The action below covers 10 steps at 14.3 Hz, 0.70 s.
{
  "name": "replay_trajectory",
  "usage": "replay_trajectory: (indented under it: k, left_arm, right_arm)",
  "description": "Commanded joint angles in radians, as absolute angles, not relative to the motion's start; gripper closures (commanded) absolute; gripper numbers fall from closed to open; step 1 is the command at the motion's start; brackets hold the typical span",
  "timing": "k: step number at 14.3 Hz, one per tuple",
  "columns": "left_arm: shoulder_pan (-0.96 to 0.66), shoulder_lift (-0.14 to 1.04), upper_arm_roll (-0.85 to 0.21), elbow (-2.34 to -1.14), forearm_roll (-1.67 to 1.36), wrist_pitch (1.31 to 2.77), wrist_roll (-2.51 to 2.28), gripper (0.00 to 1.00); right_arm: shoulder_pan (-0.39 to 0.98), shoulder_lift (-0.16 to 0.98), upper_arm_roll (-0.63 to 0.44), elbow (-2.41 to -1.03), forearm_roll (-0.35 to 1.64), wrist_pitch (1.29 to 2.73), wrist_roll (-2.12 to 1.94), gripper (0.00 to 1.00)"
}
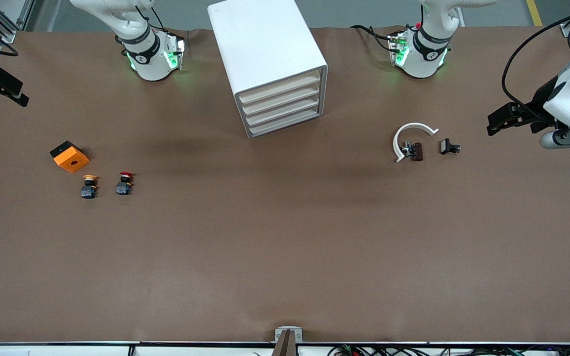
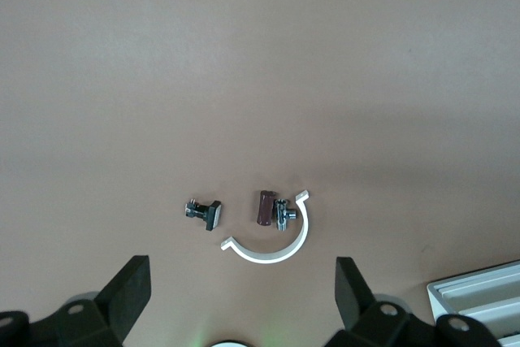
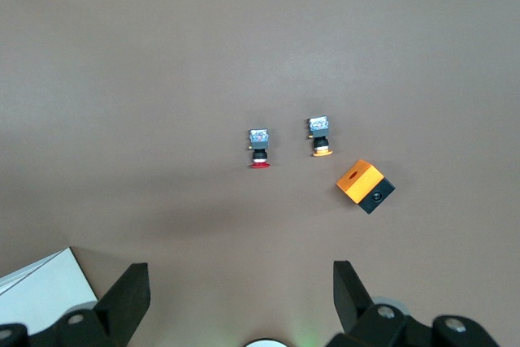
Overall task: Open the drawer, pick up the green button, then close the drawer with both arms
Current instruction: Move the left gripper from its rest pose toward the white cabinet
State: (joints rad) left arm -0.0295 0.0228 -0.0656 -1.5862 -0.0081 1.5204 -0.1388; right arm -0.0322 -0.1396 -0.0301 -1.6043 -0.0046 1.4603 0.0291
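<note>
The white box cabinet [image 1: 265, 49] stands mid-table near the arms' bases, with all four cream-fronted drawers shut. The two lower drawers [image 1: 285, 117] sit flush. The green-capped button is hidden. My left gripper [image 1: 493, 123] hangs open and empty over the table at the left arm's end. In the left wrist view its fingertips [image 2: 130, 286] stand wide apart above the table, and a corner of the cabinet [image 2: 479, 302] shows. My right gripper [image 1: 20, 96] hangs open and empty over the right arm's end. Its fingertips [image 3: 130, 290] are spread, and a corner of the cabinet [image 3: 36, 290] shows.
An orange-and-black box [image 1: 69, 156], a yellow-capped button [image 1: 89, 186] and a red-capped button [image 1: 124, 183] lie toward the right arm's end. A white C-shaped clamp [image 1: 412, 138], a brown part [image 1: 416, 151] and a small black part [image 1: 449, 147] lie toward the left arm's end.
</note>
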Motion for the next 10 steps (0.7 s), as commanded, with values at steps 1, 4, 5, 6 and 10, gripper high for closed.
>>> replay_trajectory:
  k: [1,4,5,6,10]
  left_arm:
    - [-0.040,0.052,-0.063,-1.604,-0.023,1.508,-0.150,0.00]
    - [-0.047,0.107,-0.067,-1.612,-0.023,1.512,-0.152,0.00]
    - [-0.055,0.126,-0.071,-1.612,-0.025,1.517,-0.152,0.00]
    - [-0.058,0.147,-0.072,-1.612,-0.025,1.525,-0.152,0.00]
    - [-0.081,0.238,-0.075,-1.612,-0.028,1.568,-0.175,0.00]
  right_arm:
    - [-0.048,-0.137,-0.018,-1.585,-0.006,1.463,0.031,0.00]
    - [-0.052,-0.117,-0.018,-1.563,-0.006,1.462,0.020,0.00]
    - [-0.052,-0.117,-0.020,-1.562,-0.006,1.463,0.020,0.00]
    - [-0.054,-0.115,-0.020,-1.557,-0.006,1.465,0.020,0.00]
    - [-0.054,-0.094,-0.020,-1.525,-0.003,1.465,0.021,0.00]
